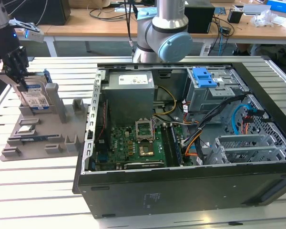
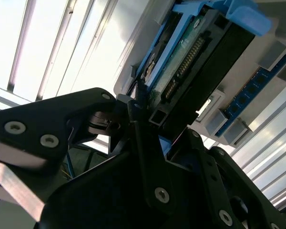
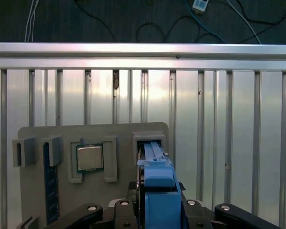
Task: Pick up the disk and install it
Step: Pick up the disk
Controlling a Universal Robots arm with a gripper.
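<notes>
While the disk stands on edge in a slot of the grey holder, at the upper part of the exterior view's left, the tool sits over it from above. In the second wrist view the black fingers lie against the disk's flat sides near its connector end, so I judge the tool closed on the disk, with the disk not yet lifted out. Standing upright probably leaves both faces free for such a pinch. In the first wrist view the blue caddy edge runs between the tool's links, beside a chip seated in its own recess. On the slatted worktop, well apart toward the exterior view's right, the open case lies on its side, exposing a bay with a blue tab.
</notes>
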